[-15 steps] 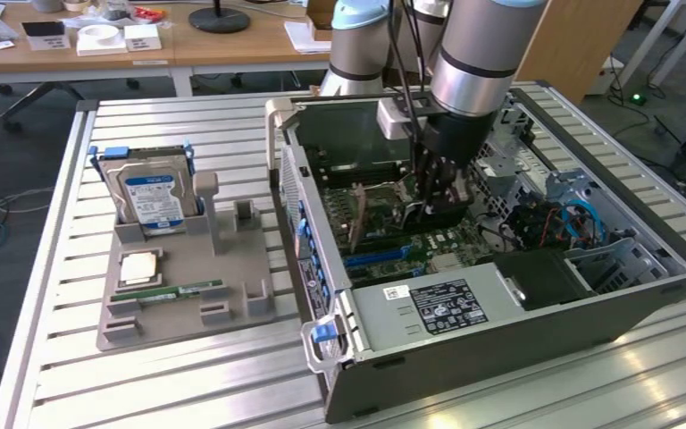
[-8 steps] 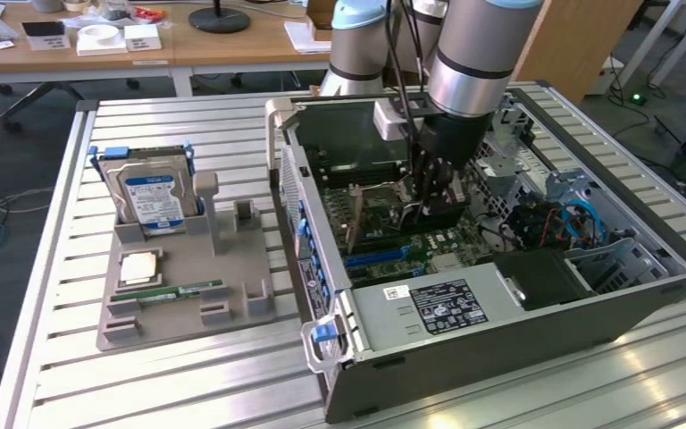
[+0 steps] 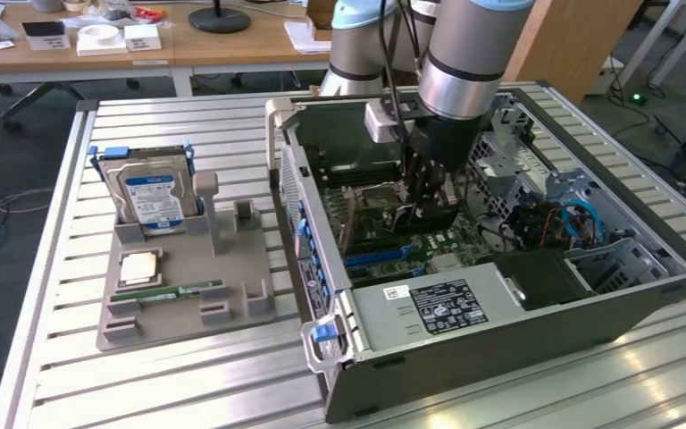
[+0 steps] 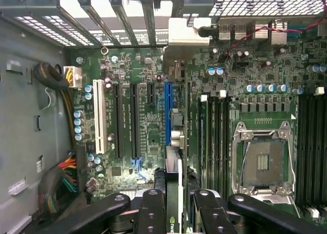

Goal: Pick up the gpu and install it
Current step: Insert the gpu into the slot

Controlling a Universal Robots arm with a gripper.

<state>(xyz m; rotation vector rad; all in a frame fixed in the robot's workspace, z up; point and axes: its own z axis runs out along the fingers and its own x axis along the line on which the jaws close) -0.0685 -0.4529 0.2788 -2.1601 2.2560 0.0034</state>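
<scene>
Your open grey metal computer case [image 3: 474,349] lies on its side, so the green motherboard [image 4: 148,126] faces up. The black-fingered gripper [image 4: 177,195] is clenched on the thin dark gpu [image 4: 172,178], holding it edge-down over the long blue slot [image 4: 167,114], seemingly aligned for seating.

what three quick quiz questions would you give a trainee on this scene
1. True or false: the gripper holds the gpu on edge inside the case.
2. In the wrist view, which slot lies in line with the gpu? A white slot, B blue slot, C RAM slot.
3. What stands upright in the grey holder outside the case?

Key: 1 true; 2 B; 3 the hard drive.
</scene>
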